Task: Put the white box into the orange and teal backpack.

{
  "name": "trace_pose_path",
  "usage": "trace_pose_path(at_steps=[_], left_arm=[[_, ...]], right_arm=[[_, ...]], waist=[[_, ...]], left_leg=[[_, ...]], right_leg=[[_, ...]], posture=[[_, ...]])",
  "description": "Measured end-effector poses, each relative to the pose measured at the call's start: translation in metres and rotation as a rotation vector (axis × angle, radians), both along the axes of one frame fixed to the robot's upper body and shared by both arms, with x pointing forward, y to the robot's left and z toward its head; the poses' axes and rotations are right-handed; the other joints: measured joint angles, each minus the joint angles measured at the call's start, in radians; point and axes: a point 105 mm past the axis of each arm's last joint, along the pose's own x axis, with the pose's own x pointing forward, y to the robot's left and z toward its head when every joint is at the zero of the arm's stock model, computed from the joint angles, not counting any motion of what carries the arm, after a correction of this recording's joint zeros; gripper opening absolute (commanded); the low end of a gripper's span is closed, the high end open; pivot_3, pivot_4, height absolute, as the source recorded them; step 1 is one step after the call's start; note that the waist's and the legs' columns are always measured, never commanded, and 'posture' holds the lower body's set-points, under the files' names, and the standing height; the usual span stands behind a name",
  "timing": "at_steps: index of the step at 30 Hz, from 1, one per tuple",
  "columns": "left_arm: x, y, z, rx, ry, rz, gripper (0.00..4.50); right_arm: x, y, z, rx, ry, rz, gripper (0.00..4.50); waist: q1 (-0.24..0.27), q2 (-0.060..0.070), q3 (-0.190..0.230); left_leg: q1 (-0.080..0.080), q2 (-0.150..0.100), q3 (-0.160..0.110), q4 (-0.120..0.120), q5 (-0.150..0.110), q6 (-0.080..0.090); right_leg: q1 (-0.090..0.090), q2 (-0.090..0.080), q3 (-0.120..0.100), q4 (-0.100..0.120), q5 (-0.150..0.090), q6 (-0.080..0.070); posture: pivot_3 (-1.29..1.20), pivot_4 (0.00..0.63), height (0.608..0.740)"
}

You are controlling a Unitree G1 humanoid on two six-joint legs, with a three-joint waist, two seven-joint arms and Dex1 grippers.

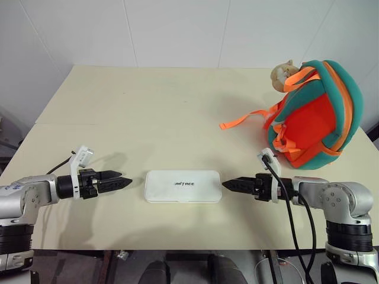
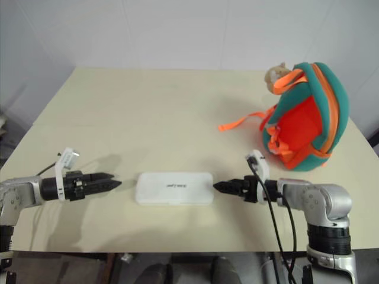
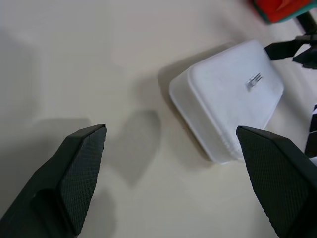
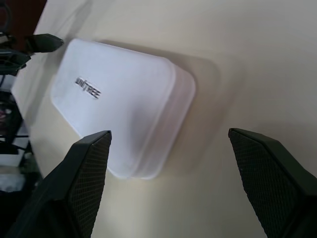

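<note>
White box lying flat near the table's front edge, at 6 o'clock. Backpack upright at 2 o'clock, well apart, plush toy partly hidden behind it. Nothing between them. Left gripper and right gripper facing the box's ends, fingers spread wide, holding nothing, right tips just beside it.

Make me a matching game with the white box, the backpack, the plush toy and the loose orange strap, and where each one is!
Things:
1. white box
2. orange and teal backpack
3. plush toy
4. orange strap

Places:
A. at the backpack's top, far side
B. lying flat on the table, trailing from the backpack toward the middle
C. flat between the two grippers
D. at the table's right side

Pairs: 1-C, 2-D, 3-A, 4-B
</note>
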Motion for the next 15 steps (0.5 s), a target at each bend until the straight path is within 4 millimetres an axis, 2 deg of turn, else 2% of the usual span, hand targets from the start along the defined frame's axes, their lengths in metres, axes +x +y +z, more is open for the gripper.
trace_pose_path(at_steps=[4, 9, 15], left_arm=[[-0.003, 0.0, -0.001, -0.046, 0.066, 0.026, 4.48], [-0.007, -0.009, 0.002, -0.142, 0.146, 0.01, 4.48], [-0.006, -0.009, 0.002, -0.139, 0.155, 0.022, 4.48]], right_arm=[[0.0, 0.004, -0.005, 0.003, 0.037, 0.01, 4.5], [-0.002, 0.014, -0.007, 0.024, 0.051, 0.04, 4.5], [-0.002, 0.021, -0.01, -0.07, -0.009, 0.079, 4.5]], waist=[[-0.007, 0.0, 0.0], [-0.012, 0.0, 0.0], [-0.013, 0.0, 0.0]], left_leg=[[0.0, 0.0, 0.0, -0.001, -0.001, -0.001], [-0.001, 0.0, 0.0, -0.001, -0.001, -0.002], [0.0, 0.001, 0.001, 0.0, -0.001, -0.002]], right_leg=[[0.0, 0.0, 0.0, -0.001, 0.0, 0.0], [0.0, 0.001, 0.0, 0.0, 0.0, 0.0], [-0.001, 0.002, 0.0, -0.002, 0.0, 0.0]], posture=[[0.0, 0.15, 0.74], [0.0, 0.15, 0.74], [0.0, 0.15, 0.74]])
